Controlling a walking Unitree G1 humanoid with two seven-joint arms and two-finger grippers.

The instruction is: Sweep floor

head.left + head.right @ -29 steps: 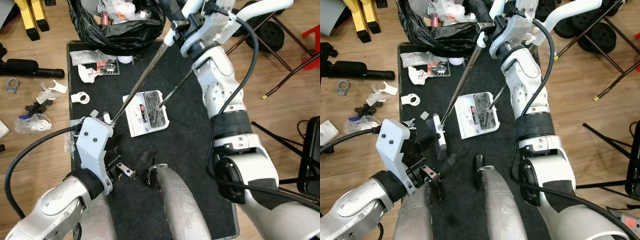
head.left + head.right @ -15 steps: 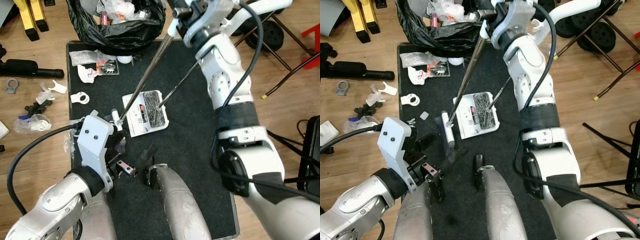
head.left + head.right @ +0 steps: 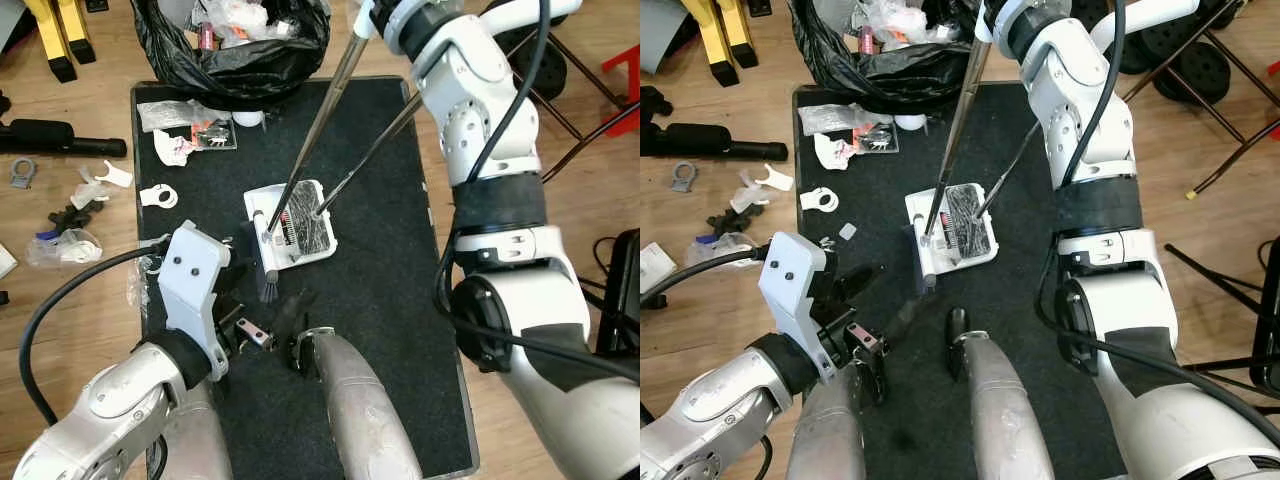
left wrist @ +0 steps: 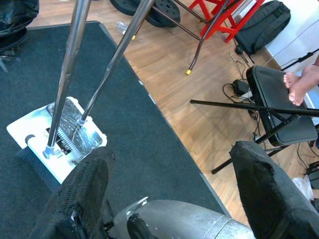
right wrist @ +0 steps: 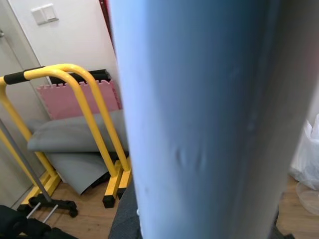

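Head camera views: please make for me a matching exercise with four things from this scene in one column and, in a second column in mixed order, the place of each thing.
Things
1. dustpan
2. black rubbish bag
3. white ring-shaped part
4. grey ring piece

Places
A. on the wooden floor, to the robot's left of the mat
B. at the far edge of the black mat, open and full of rubbish
C. near the middle of the mat, with the brush head at its left side
D. on the mat, near its left edge

Pairs: 1-C, 2-B, 3-D, 4-A
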